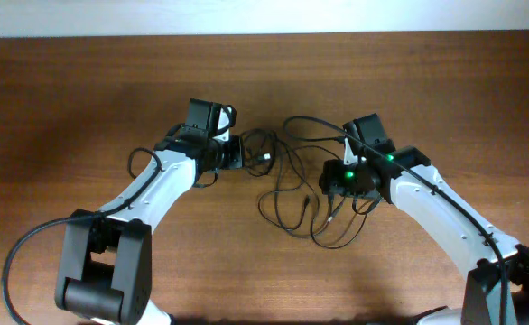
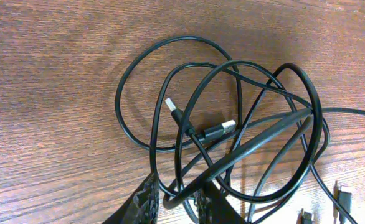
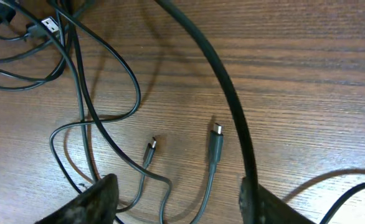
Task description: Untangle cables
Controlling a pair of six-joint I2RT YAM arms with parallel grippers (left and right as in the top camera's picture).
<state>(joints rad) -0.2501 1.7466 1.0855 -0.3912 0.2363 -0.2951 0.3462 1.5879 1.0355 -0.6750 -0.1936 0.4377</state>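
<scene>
Left tool (image 2: 179, 198) clamped on cables (image 2: 210, 132), knot just ahead; right tool (image 3: 176, 200) apart, over loose ends. Risk: pulling likely cinches crossed loops tighter, or drags whole bunch along counter (image 2: 45, 93).

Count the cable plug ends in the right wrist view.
3. A small plug and a longer grey plug lie free at centre; a silver USB plug sits top left in the cables. Others may be hidden there.

We see black cables (image 2: 207, 132) with silver plug tips (image 2: 230, 125) on a brown surface (image 2: 58, 62) with dark wood lines.
</scene>
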